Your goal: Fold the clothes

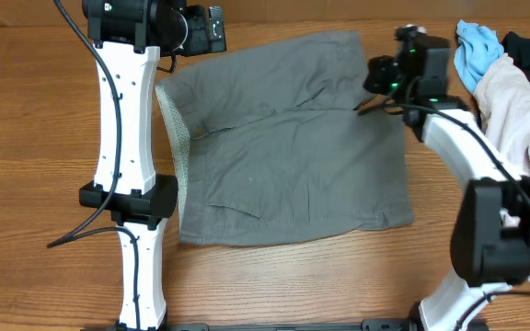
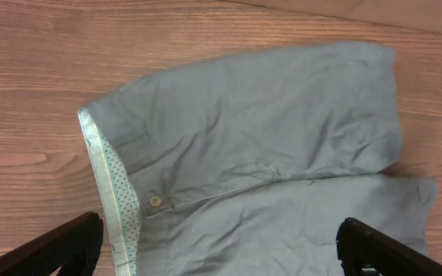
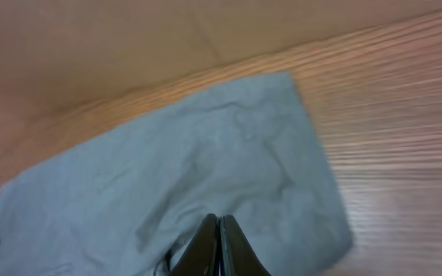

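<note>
One pair of gray shorts (image 1: 293, 156) lies spread flat in the middle of the wooden table (image 1: 35, 110), its pale speckled waistband (image 2: 117, 199) toward the left arm and the legs reaching toward the right arm. The left gripper (image 2: 219, 226) hangs above the waistband end with its jaws spread wide, holding nothing, while the right gripper (image 3: 219, 222) sits over a leg near the hem with its fingers pressed together; whether any fabric is caught there I cannot tell
</note>
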Available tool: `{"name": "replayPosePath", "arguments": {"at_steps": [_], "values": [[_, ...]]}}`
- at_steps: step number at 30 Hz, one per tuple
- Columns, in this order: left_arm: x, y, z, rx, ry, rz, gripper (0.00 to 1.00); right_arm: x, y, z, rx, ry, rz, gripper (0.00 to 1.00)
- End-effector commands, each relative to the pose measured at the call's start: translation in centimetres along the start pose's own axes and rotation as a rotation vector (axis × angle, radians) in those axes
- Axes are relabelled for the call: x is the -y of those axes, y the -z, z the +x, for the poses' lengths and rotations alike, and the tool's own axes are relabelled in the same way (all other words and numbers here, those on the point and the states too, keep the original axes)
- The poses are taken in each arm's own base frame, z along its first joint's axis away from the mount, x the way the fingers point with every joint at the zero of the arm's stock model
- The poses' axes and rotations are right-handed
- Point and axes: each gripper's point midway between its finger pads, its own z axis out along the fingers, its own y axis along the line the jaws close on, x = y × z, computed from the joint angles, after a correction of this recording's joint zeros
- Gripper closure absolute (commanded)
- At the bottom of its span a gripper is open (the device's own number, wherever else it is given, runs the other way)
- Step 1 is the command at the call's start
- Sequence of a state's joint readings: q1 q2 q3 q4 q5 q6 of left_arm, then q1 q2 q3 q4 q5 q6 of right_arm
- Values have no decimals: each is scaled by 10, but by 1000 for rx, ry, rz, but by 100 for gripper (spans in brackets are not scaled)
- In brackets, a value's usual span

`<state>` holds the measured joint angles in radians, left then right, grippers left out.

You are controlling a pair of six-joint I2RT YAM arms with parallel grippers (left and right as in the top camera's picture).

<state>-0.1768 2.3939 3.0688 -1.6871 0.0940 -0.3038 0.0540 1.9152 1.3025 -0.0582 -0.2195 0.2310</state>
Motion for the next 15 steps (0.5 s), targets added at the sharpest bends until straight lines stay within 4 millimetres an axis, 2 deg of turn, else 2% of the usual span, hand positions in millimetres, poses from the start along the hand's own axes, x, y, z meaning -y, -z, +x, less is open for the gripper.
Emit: {"name": "replayPosePath", "arguments": {"at_steps": [1,5,11,15], "values": [[2,2,1,2,-19,6,0,8,-24,17,-24,29,51,96],[2,2,1,2,-19,6,0,28,-42,45,-83,21,121,96],[2,2,1,2,-19,6,0,54,-39,64,-159,-9,198,96],[2,2,1,2,-19,6,0,59,-41,74,-190,8,206,96]]}}
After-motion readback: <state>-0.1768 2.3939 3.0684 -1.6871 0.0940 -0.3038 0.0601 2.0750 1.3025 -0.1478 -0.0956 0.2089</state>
